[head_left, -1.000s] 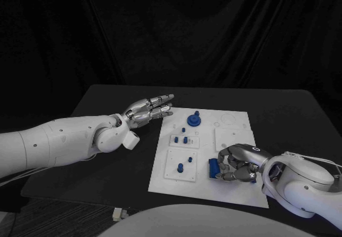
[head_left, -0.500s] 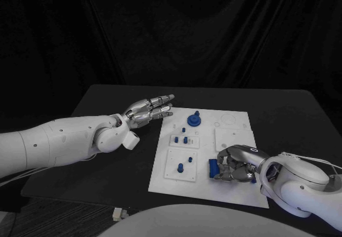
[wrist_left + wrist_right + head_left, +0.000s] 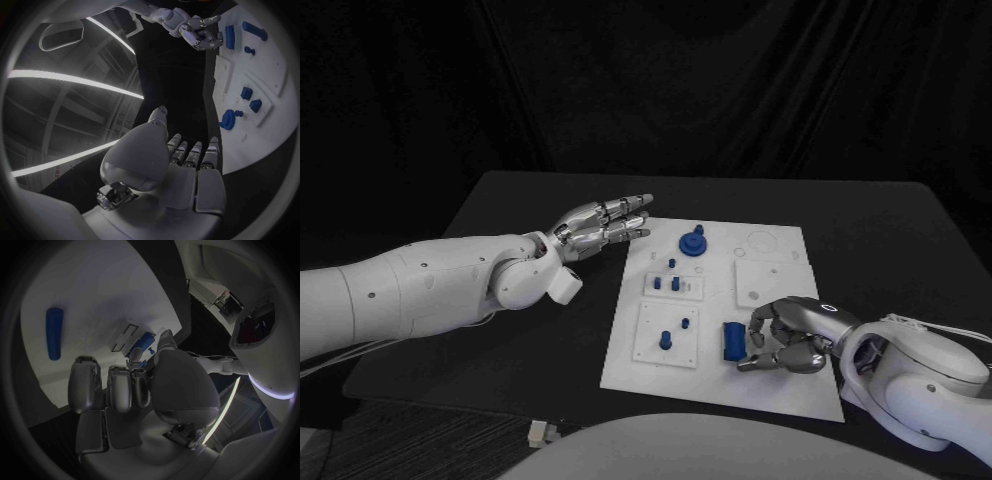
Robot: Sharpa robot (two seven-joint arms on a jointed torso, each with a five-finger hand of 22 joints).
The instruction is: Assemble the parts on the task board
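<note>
The left hand [image 3: 600, 226] hovers over the black table [image 3: 516, 330] just off the board's [image 3: 776, 385] far left corner. Its fingers [image 3: 187, 150] lie straight and slightly apart, tips towards the board, and it holds nothing.

The white board sits in the middle of the table. Near its far edge, left of centre, stands a blue gear [image 3: 692, 241] with a knob on top. Just nearer than that, one small blue peg stands, and below it two more pegs [image 3: 669, 285] stand in a small raised plate. Towards the near left corner, another plate carries a stubby blue piece [image 3: 665, 341] and a small peg [image 3: 687, 323] beside it. Right of that plate, a blue bar [image 3: 733, 340] lies flat on the board, running from near to far.

The right hand [image 3: 788, 338] is well above the board's near right part, just beside the bar. Its fingers [image 3: 119, 387] are curled in towards the palm. From the head view I cannot tell whether they touch the bar; the right wrist view shows the bar [image 3: 54, 333] lying clear of the fingertips, with nothing between them. The hand does not rest on the board.
</note>
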